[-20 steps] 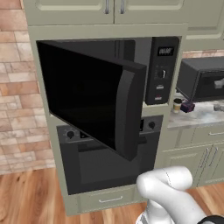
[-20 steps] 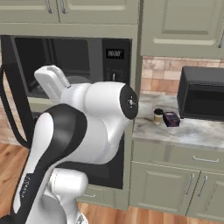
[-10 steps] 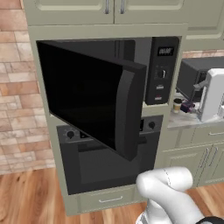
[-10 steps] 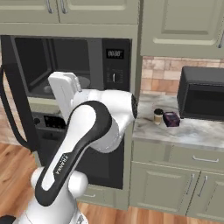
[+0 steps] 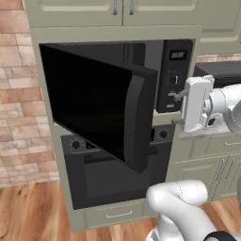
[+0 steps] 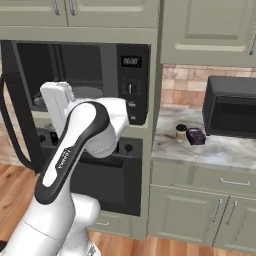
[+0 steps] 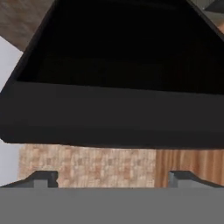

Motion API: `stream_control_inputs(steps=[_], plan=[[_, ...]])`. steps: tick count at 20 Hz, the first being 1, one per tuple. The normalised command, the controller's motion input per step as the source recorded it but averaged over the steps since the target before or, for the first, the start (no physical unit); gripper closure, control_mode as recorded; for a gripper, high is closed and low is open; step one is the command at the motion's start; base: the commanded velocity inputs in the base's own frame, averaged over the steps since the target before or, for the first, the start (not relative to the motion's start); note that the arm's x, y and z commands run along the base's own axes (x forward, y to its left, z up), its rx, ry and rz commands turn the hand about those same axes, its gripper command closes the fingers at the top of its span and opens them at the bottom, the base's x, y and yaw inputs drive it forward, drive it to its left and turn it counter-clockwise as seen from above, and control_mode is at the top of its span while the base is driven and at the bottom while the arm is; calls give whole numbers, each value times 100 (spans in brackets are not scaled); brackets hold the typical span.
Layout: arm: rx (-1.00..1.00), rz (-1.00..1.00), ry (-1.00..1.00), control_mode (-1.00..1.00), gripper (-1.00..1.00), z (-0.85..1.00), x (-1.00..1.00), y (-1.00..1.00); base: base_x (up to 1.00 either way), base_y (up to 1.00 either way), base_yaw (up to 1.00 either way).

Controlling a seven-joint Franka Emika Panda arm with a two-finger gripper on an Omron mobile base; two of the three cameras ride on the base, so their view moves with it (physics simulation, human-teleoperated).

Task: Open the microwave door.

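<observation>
Microwave door [image 5: 94, 103] swung wide, fingers [image 7: 43, 178] spread and empty beside it, oven [image 5: 113, 174] below, jar [image 6: 180, 132] on counter [image 6: 225, 150].

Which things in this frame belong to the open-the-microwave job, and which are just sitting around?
Job:
microwave door, swung wide open
microwave, cavity exposed
gripper, open, facing the door

Bystanders:
oven below
small black box appliance on the counter
small jar
dark purple packet
</observation>
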Motion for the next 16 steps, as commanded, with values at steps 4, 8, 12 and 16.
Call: stream_control_inputs(steps=[4,8,12,16], plan=[[0,15,5,-100,-100,-3,31,69,0,0,0],[0,16,1,-100,-100,-7,24,65,0,0,0],[0,15,0,-100,-100,-16,13,76,0,0,0],[0,18,0,-100,-100,-23,1,100,0,0,0]])
